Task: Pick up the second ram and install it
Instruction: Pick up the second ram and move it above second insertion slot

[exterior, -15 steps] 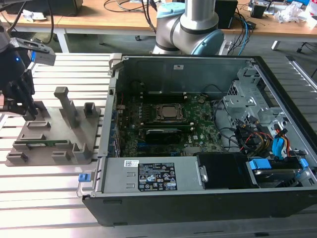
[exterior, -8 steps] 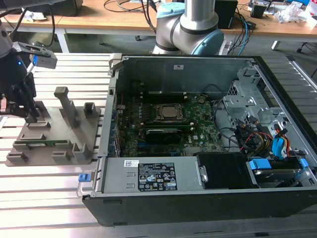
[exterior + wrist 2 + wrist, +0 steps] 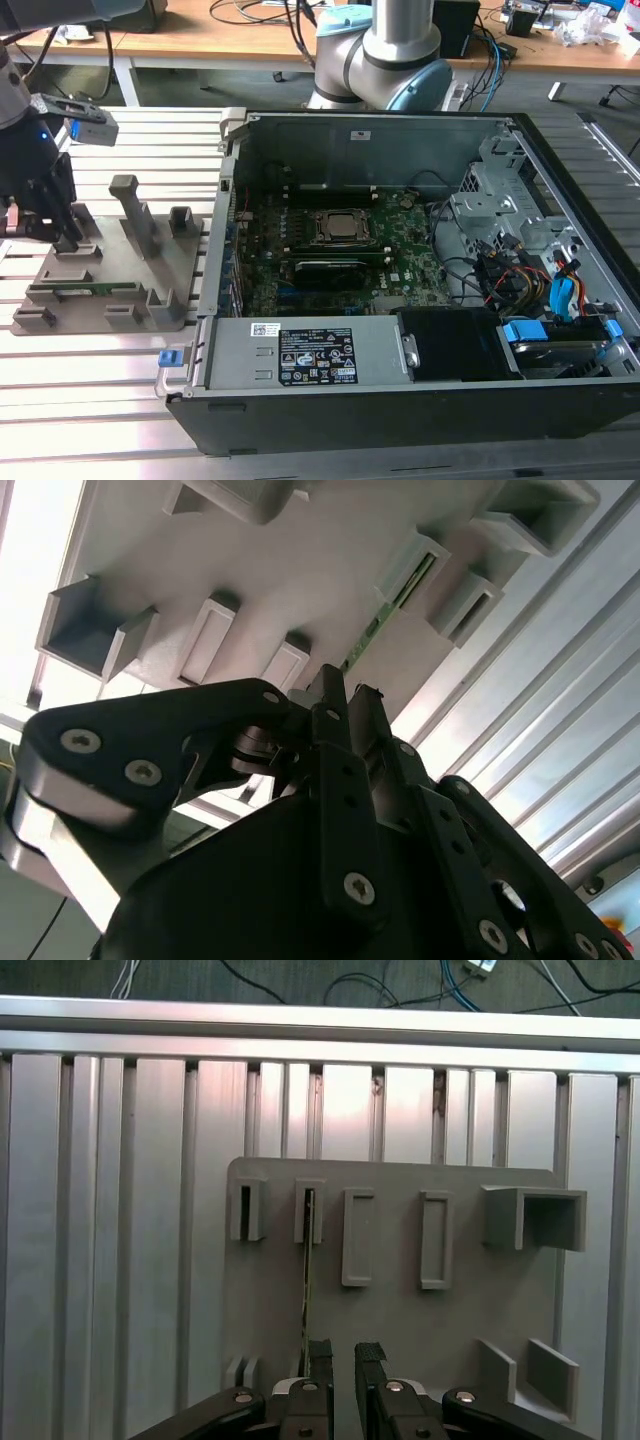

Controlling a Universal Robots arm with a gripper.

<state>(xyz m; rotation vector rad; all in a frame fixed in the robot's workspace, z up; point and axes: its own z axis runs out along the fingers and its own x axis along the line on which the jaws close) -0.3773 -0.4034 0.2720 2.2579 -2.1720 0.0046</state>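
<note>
Gripper (image 3: 343, 1353) low over gray fixture plate (image 3: 400, 1320) on slatted alu surface (image 3: 130, 1210); jaws slightly parted, nothing btwn them. Second ram (image 3: 306, 1280) sits on edge in fixture slots, just beside one fingertip.

My gripper (image 3: 340, 1358) hangs over the fixture (image 3: 400, 1320) on the desk (image 3: 130, 1210); the second ram (image 3: 305, 1280) sits slotted in it, just beside me.

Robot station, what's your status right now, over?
Gripper open, low over gray fixture. Second ram on edge in its slot, ungripped. Slot walls hug its far end.
</note>
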